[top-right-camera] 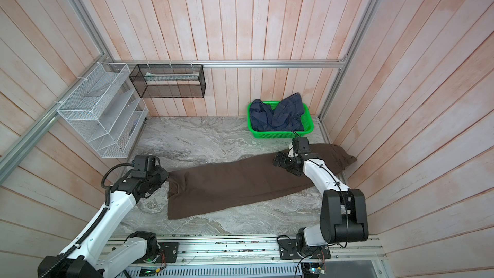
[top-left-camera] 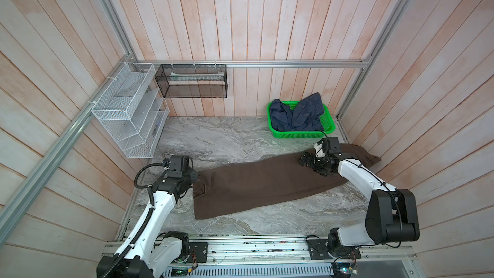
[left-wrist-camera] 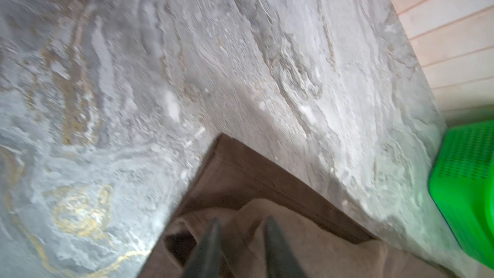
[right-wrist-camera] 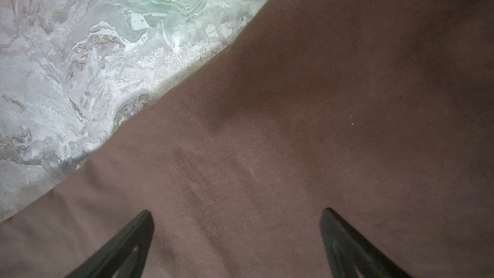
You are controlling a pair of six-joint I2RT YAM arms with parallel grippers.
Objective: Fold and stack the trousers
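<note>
The dark brown trousers (top-left-camera: 267, 183) (top-right-camera: 240, 183) lie stretched out across the marble table in both top views, running from front left to back right. My left gripper (left-wrist-camera: 242, 223) is at their left end, where the cloth is rumpled. Its fingers stand a little apart above the brown cloth (left-wrist-camera: 240, 183) with nothing between them; this view is blurred. My right gripper (top-left-camera: 310, 165) (right-wrist-camera: 238, 215) hovers wide open over the smooth cloth (right-wrist-camera: 294, 129) near the right end, with nothing between its fingers.
A green basket (top-left-camera: 328, 129) (top-right-camera: 310, 127) holding a navy denim garment (top-left-camera: 296, 116) stands at the back right, just behind the right wrist. A white wire rack (top-left-camera: 128, 110) and a black mesh shelf (top-left-camera: 191, 81) hang on the walls at back left. Bare marble (top-left-camera: 227, 137) lies behind the trousers.
</note>
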